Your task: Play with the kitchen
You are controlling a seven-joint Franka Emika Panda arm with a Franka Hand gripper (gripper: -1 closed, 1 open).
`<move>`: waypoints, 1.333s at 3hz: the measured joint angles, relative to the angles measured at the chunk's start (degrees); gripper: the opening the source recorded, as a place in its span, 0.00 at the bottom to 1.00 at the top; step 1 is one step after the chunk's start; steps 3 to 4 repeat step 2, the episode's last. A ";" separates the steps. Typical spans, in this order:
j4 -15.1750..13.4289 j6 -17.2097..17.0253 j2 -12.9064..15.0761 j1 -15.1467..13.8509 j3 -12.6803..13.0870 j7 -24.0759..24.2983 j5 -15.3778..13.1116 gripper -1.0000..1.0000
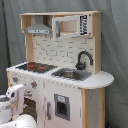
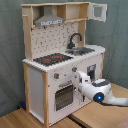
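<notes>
Item: the kitchen [image 2: 55,75], upright on the table [image 2: 95,114]; my gripper [image 2: 79,76] sits by the oven door [image 2: 63,95], finger state I cannot tell.

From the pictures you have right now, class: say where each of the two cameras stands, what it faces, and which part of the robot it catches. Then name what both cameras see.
First exterior view: off one front corner of the kitchen, facing the hob, sink and tap; the arm shows at the first exterior view's lower left.
Second exterior view: off the other front corner, looking slightly down at the oven door; the arm fills the second exterior view's lower right.
Shared: kitchen, hob, tap, hood, arm.
</notes>
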 joint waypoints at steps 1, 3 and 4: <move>-1.55 -3.04 0.01 5.13 -0.54 -2.54 0.00 1.00; -3.02 -4.90 -0.08 10.84 -0.45 -3.04 0.00 1.00; -3.02 -4.90 -0.08 10.84 -0.45 -3.04 0.00 1.00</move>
